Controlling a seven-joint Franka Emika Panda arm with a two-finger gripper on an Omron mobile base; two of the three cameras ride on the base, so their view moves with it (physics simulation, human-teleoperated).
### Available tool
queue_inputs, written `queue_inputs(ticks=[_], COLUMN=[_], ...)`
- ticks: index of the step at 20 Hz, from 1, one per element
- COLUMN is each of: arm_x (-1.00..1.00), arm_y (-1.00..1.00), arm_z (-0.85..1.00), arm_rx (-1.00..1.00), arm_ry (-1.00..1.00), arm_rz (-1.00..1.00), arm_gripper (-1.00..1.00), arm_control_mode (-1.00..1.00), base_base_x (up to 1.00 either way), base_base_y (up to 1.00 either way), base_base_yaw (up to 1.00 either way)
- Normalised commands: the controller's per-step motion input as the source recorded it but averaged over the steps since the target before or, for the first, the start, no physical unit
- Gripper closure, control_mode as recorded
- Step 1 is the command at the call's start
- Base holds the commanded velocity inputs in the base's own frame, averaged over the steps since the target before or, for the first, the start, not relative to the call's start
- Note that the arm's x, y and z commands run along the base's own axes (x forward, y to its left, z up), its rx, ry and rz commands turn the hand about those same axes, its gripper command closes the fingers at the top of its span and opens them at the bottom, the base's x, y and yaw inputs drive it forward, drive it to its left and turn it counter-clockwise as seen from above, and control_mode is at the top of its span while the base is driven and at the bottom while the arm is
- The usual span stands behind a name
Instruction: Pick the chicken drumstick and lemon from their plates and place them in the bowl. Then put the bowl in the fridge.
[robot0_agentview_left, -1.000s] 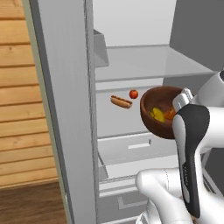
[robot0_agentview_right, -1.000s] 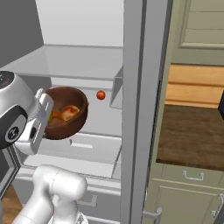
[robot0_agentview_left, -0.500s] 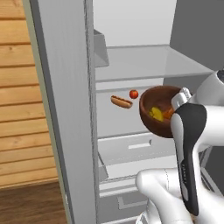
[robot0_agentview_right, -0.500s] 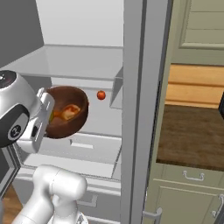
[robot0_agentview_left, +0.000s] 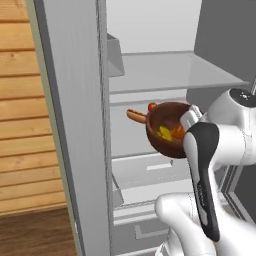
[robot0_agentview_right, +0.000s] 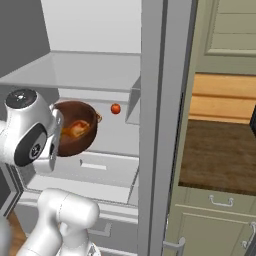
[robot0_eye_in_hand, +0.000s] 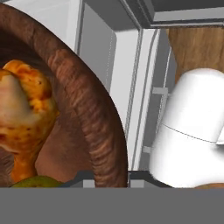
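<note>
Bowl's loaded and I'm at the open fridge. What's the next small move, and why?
Probably ease the dark reddish-brown wooden bowl further in over the pale grey shelf, then lower it. The orange-brown chicken drumstick and yellow lemon already lie inside, and the bowl hangs tilted in front of the tall grey fridge's compartment, near a hot dog and small red tomato.

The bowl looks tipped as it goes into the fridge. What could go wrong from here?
1. The bowl is tilted, so the chicken drumstick and lemon might slide out.
2. It hangs close to the hot dog and tomato on the shelf and might knock them.
</note>
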Motion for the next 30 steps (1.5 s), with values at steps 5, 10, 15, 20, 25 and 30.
queue_inputs(ticks=[5,10,15,20,25,30], arm_x=[0.69,0.52,0.57,0.36,0.31,0.48], arm_y=[0.34,0.58,0.15,0.0,0.04,0.0], arm_z=[-0.36,-0.31,-0.24,-0.57,-0.24,0.0], arm_rx=[-0.01,-0.04,-0.01,0.0,0.02,0.05], arm_ry=[0.15,0.08,-0.07,-0.16,0.0,0.08], arm_rz=[0.14,0.18,0.13,0.01,0.0,0.0], arm_gripper=[1.0,1.0,1.0,1.0,1.0,1.0], arm_control_mode=[-1.0,-1.0,-1.0,-1.0,-1.0,-1.0], base_base_x=[0.0,0.0,0.0,0.0,0.0,0.0], base_base_y=[0.0,0.0,0.0,0.0,0.0,0.0], base_base_yaw=[0.0,0.0,0.0,0.0,0.0,0.0])
